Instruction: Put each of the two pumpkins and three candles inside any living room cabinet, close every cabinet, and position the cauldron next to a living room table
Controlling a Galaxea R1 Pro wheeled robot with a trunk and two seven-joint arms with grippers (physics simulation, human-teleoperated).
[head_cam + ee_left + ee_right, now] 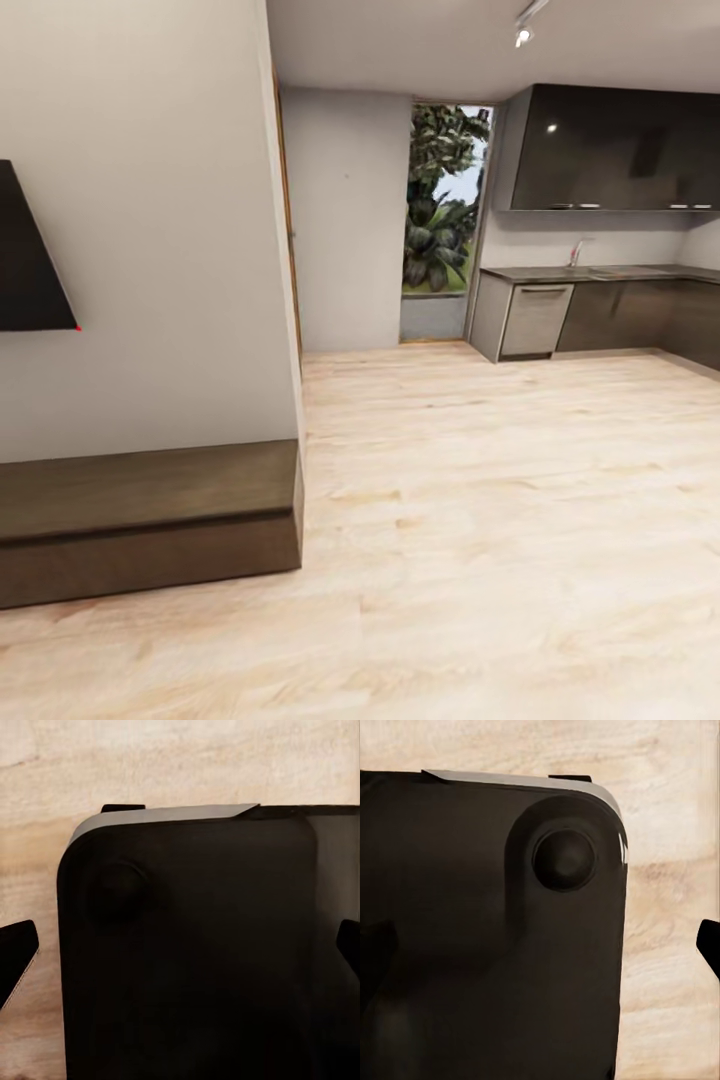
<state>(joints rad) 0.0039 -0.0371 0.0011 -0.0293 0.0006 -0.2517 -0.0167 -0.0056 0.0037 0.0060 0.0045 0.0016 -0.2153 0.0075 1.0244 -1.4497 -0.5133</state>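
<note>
1. Left claw (pixel 180 960): we see dark fingertips (pixel 16 954) at both frame edges, spread wide, holding nothing, above the robot's black base (pixel 187 945).
2. Right claw: both fingertips (pixel 709 945) visible, spread wide.
3. Cabinet (pixel 150 520) sits low against the wall, closed, on wood floor (pixel 500 520); kitchen (pixel 600 300) beyond.

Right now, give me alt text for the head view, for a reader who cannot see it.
A long, low dark brown cabinet, closed, stands against a white wall at the left, on a pale wood floor. A grey kitchen with a sink and glossy upper cupboards lies beyond at the right. Between them, a tall window shows green plants.
</note>
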